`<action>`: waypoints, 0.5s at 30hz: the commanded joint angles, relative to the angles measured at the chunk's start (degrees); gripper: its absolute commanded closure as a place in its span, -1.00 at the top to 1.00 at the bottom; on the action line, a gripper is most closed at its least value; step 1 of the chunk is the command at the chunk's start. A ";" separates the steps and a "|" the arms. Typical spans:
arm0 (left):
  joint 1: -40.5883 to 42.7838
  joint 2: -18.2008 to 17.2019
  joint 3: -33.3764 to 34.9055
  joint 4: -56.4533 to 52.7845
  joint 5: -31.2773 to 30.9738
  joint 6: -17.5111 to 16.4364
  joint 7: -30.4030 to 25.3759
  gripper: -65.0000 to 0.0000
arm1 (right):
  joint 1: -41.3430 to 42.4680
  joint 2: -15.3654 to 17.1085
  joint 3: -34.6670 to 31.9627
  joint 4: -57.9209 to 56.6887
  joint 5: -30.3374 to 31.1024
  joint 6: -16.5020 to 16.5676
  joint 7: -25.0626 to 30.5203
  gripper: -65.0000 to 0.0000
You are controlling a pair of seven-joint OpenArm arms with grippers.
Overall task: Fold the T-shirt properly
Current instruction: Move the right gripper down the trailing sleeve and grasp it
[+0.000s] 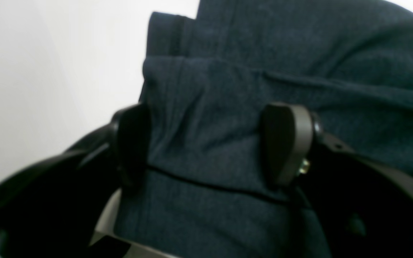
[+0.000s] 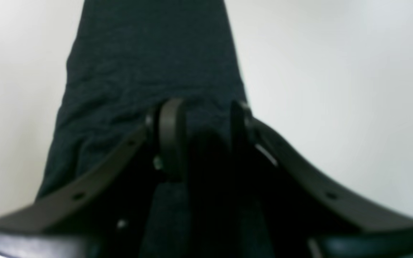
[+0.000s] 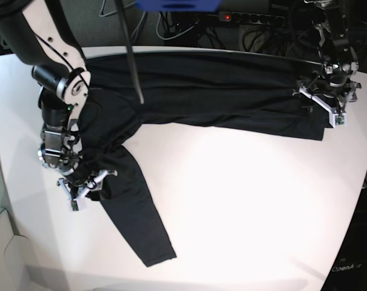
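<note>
A white table fills the base view, with a dark wall and many cables behind its far edge. The T-shirt lies along the far part of the table, its body stretched from side to side, and one long sleeve runs down toward the near edge.

The left gripper is spread wide over the end of the shirt (the layered end, with a dark seam line crossing between the fingers). Cloth fills the gap between the two fingers, but they do not press on it; I cannot tell if the tips touch the fabric below. In the base view this gripper sits at that view's right end of the garment, near the table edge.

The right gripper stands about half open over the sleeve. Its fingers are dark and the picture is blurred, so I cannot tell if a fold of cloth is pinched between them or only lies under them. In the base view it is at the upper part of the sleeve, close to the shoulder, and the arm covers part of the shirt there.

Between the two grippers the near half of the table is bare white. A dark rod hangs over the shirt's body.
</note>
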 commanded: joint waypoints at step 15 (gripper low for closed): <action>-1.97 -0.64 -0.25 1.06 0.16 0.19 -0.66 0.45 | 0.36 2.88 0.15 0.61 1.00 0.17 4.58 -0.31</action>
